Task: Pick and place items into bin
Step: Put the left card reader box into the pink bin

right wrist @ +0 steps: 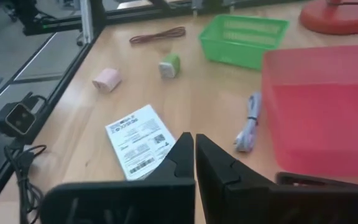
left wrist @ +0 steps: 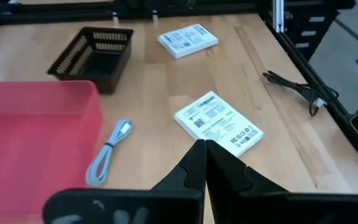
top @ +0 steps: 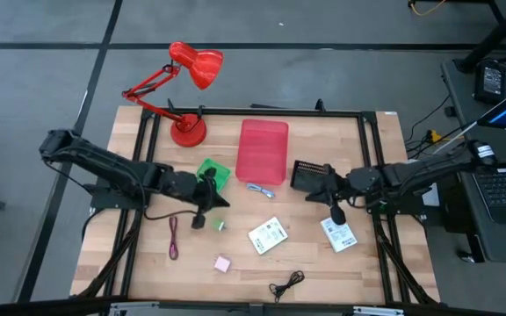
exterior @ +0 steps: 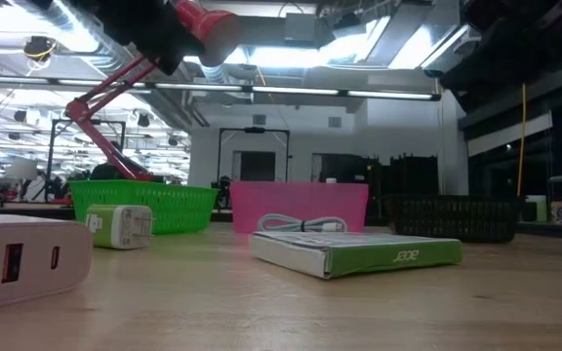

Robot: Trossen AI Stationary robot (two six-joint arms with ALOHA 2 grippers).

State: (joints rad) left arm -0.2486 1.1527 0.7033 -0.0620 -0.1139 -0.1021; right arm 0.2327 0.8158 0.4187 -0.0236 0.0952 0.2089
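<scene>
Nearest the front edge of the tabletop (top: 148, 272), well forward of the red bin (top: 263, 151): a black cord (top: 286, 283), a pink cube (top: 222, 262) and a purple cord (top: 173, 237). A step closer to the red bin, two white printed packets: one (top: 268, 235) almost straight in front of it, the other (top: 338, 234) off toward the right arm's side. Small green-white piece (top: 219, 226) forward of the bin, on the left arm's side. Left gripper (top: 199, 219) high over the tabletop just beside that piece, fingers pressed together in the left wrist view, nothing between them. Right gripper (top: 337, 213) near the second packet, fingers likewise clenched with nothing held. Bluish strip (top: 259, 189), a coiled pale cable, lying just at the bin's front edge. Green basket (top: 213, 173) just beside the bin on the left arm's side, black basket (top: 311, 176) just beside it on the right arm's side. Red bin itself an open pink-red tray near the tabletop's middle, nothing visible inside. Farthest back, a red desk lamp (top: 188, 130) beyond the green basket.
</scene>
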